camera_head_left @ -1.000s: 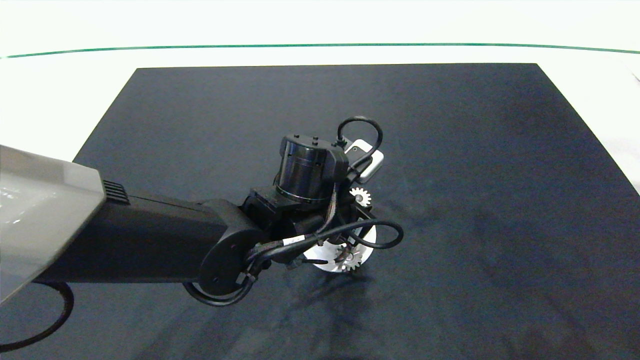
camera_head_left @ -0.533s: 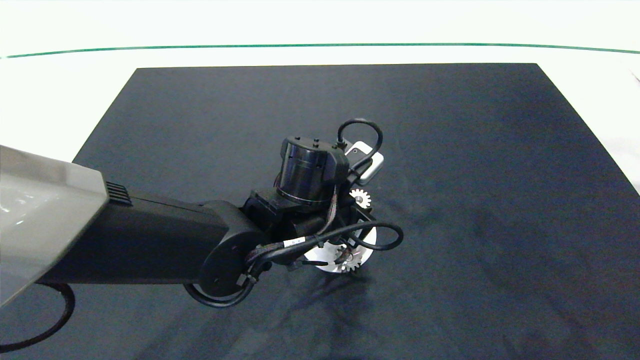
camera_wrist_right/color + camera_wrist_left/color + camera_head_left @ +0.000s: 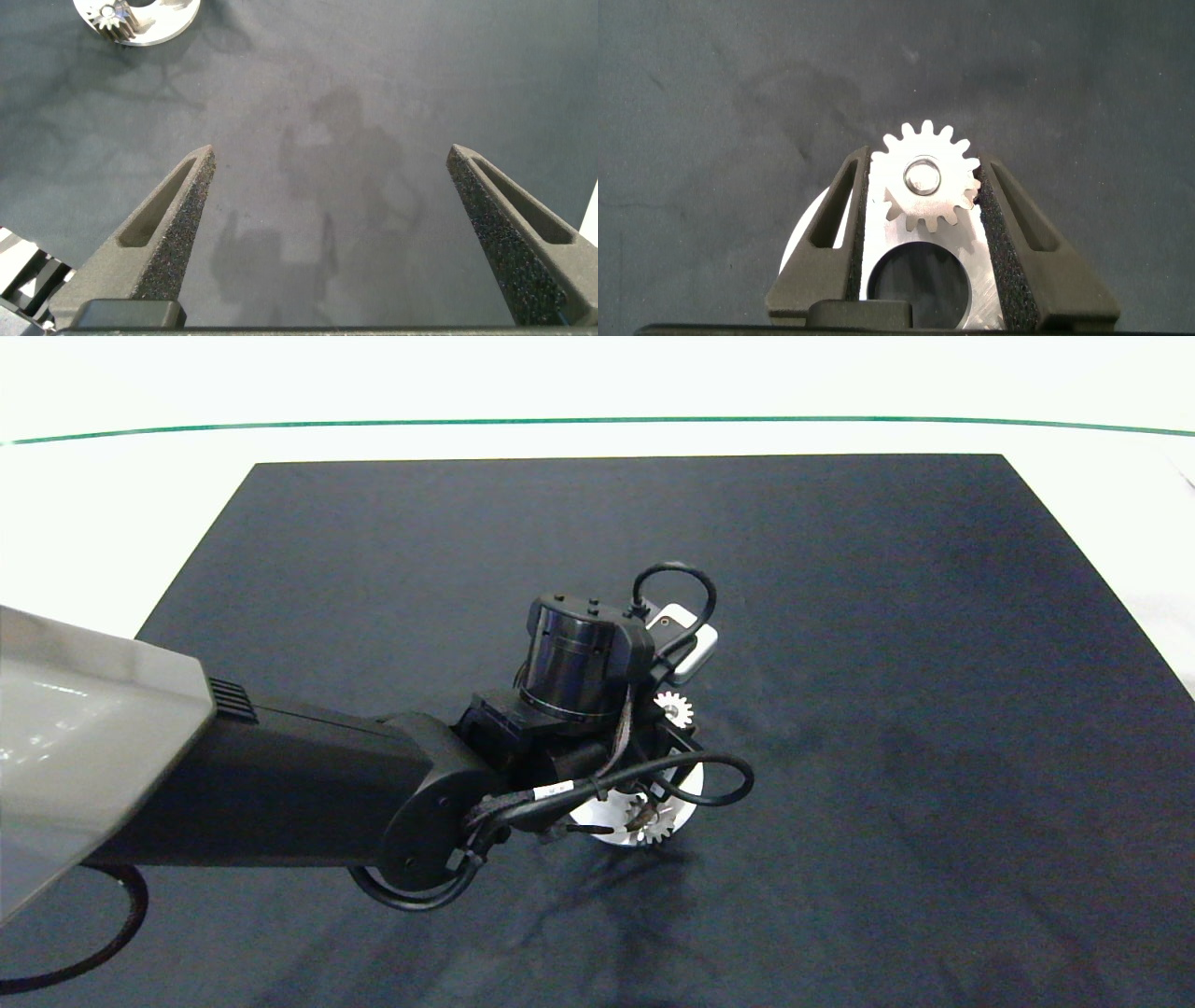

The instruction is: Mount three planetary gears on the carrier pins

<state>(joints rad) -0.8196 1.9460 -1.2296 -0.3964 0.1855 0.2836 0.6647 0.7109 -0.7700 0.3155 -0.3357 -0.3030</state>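
The left gripper (image 3: 924,201) sat low over the white disc (image 3: 808,247), its foam pads hugging a gear (image 3: 929,182) by the teeth on both sides, the hole lined up on a peg (image 3: 922,175). Whether it had seated fully, I couldn't tell. A second gear (image 3: 651,819) was on the disc's near edge. Small, stiff, slick metal, likely light: best pinched across the toothed rim, kept level. The right gripper (image 3: 332,233) hung wide open, empty, well away.
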